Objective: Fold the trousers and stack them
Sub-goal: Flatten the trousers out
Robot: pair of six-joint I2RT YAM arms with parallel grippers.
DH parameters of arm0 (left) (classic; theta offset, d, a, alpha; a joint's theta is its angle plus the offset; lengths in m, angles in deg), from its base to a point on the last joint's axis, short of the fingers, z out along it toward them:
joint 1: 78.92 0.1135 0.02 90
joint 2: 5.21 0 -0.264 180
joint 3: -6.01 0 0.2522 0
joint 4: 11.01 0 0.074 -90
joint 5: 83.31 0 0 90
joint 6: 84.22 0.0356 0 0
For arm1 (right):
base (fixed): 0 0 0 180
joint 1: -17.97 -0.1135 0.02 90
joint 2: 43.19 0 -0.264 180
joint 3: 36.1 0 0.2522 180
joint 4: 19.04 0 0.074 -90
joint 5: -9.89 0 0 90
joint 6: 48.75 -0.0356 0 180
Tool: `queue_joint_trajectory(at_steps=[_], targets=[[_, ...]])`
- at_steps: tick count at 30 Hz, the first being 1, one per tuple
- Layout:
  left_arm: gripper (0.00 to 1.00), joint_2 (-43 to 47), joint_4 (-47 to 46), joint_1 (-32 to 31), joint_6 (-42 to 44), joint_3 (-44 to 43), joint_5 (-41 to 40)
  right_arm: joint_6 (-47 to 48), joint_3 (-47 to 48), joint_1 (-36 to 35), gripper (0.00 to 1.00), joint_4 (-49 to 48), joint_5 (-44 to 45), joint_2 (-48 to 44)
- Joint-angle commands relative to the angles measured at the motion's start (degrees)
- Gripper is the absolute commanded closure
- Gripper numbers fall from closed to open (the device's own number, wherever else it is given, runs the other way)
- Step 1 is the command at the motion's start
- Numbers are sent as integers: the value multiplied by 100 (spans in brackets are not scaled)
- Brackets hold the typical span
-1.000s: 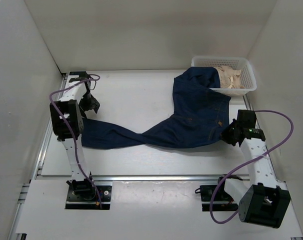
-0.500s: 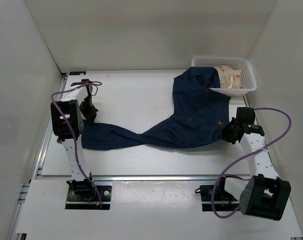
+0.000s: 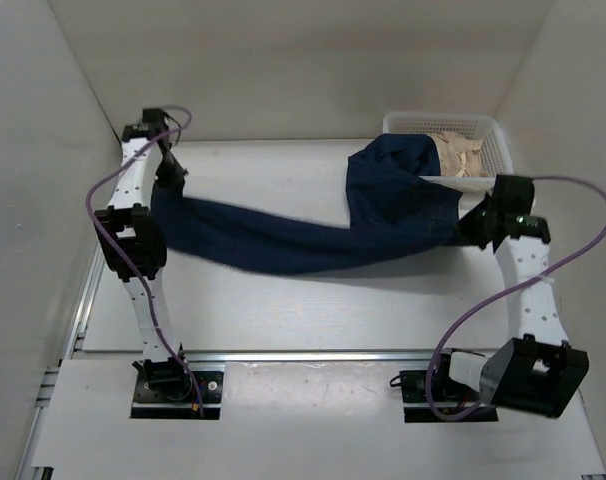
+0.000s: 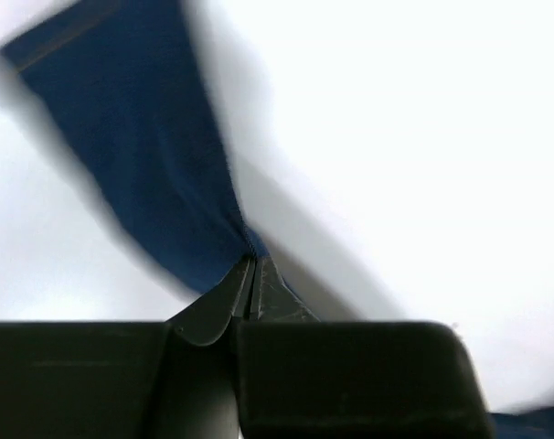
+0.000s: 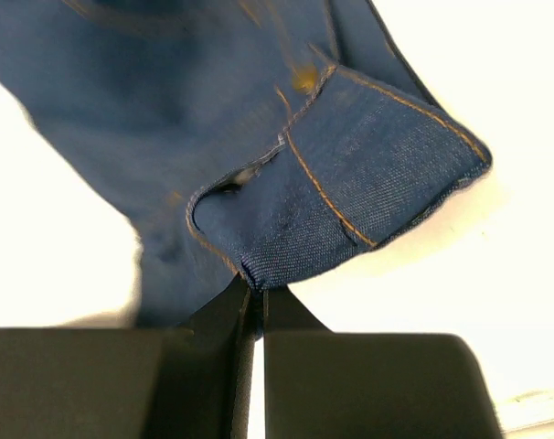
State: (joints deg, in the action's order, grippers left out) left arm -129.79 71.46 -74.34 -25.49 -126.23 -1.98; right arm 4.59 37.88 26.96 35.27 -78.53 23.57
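Note:
The dark navy trousers (image 3: 313, 235) hang stretched across the table between both arms, sagging in the middle. My left gripper (image 3: 166, 183) is shut on the leg end at the far left; its wrist view shows the blue leg (image 4: 149, 155) pinched at the fingertips (image 4: 252, 267). At the right, my right gripper (image 3: 476, 222) is shut on the waistband edge; its wrist view shows tan-stitched denim (image 5: 350, 183) clamped at the tips (image 5: 256, 291). The upper part of the trousers drapes over the basket's corner.
A white plastic basket (image 3: 493, 150) with beige cloth (image 3: 461, 155) stands at the back right, partly under the trousers. White walls close in the left, back and right. Purple cables loop off both arms.
The left gripper closed on the leg end and lifted it up and back. The right gripper rose and moved back with the waistband. The trousers went from lying on the table to hanging stretched.

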Motion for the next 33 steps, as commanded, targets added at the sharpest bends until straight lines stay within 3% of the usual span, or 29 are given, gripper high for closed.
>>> queue_joint_trajectory(at_steps=[1, 2, 4, 7, 11, 12, 17, 18, 19, 20, 21, 22, 23, 26, 29, 30, 33], targets=[[90, 259, 230, 289, -133, -1517, 680, -113, 1471, 94, 100, 91, 35, 521], [90, 258, 318, 359, -134, -2112, 934, -113, 2162, 94, 100, 232, 87, 661], [90, 371, 319, 429, -204, -2434, 1138, -51, 2668, 94, 100, 574, 218, 917], [90, 1021, -5, 552, -275, -1884, 1332, 107, 2802, 146, 100, 647, 368, 760], [90, 2154, -638, 702, -275, 48, 1420, 160, 1881, 146, 100, 699, 570, -81], [90, 2566, -848, 789, -275, 931, 1316, 107, 1322, 146, 100, 752, 571, -267], [90, 3798, -1113, 843, -608, 3608, 876, -374, -378, 146, 97, 1259, 780, -1884], [79, 4218, -1166, 991, -757, 4369, 875, -455, -806, 146, 91, 1410, 834, -2382], [68, 4413, -1167, 1105, -758, 4681, 928, -516, -924, 146, 76, 1585, 913, -2544], [49, 4572, -1245, 1246, -680, 4867, 1067, -587, -977, 146, 58, 1979, 1027, -2615], [33, 4695, -1246, 1534, -505, 4947, 1217, -648, -978, 146, 31, 1982, 1132, -2616], [16, 4853, -1246, 1633, -425, 4826, 1218, -571, -978, 146, 19, 2043, 1134, -2616], [12, 4855, -1194, 1703, -355, 4651, 1279, -570, -882, 146, 14, 2044, 1212, -2616], [15, 5013, -983, 1704, -301, 3860, 1183, -517, -539, 146, 12, 1659, 950, -2406], [30, 5188, -1043, 1652, -248, 3498, 1113, -342, -258, 146, 12, 1325, 599, -2168], [47, 5250, -1044, 1651, -170, 3437, 1113, -280, -257, 146, 16, 1080, 484, -2037], [86, 5172, -1114, 1581, 6, 3664, 1182, 62, -143, 146, 41, 806, -61, -1668]])
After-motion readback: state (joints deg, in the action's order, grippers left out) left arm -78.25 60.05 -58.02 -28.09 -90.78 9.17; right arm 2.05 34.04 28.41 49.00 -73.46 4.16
